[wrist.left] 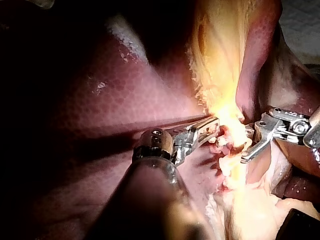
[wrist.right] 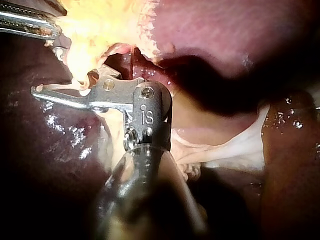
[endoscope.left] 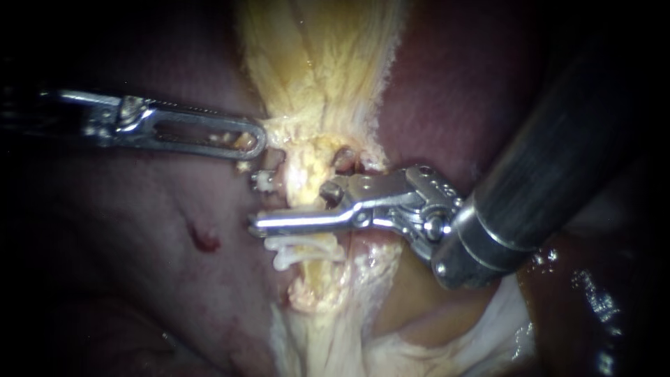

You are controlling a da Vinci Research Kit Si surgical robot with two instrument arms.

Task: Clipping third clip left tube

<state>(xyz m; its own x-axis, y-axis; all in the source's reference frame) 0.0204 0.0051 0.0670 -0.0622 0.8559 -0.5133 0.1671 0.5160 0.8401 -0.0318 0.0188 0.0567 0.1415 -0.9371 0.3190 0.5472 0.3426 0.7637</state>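
Just 12 o'clock of clips (endoscope.left: 301, 253), straddling tube (endoscope.left: 307, 174) with right instrument (endoscope.left: 293, 207), jaws apart, risking half-caught tube or fouled clips if closed skewed.

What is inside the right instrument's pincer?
The right instrument's pincer stands open around the pale yellow tube, which crosses the gap. Its upper half is partly buried in tissue, so whether a clip sits inside cannot be seen. A white clip lies beside its lower half.

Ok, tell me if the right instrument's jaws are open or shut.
Open. In the endoscope view the right instrument shows a clear gap between its two jaws, which straddle the pale tube.
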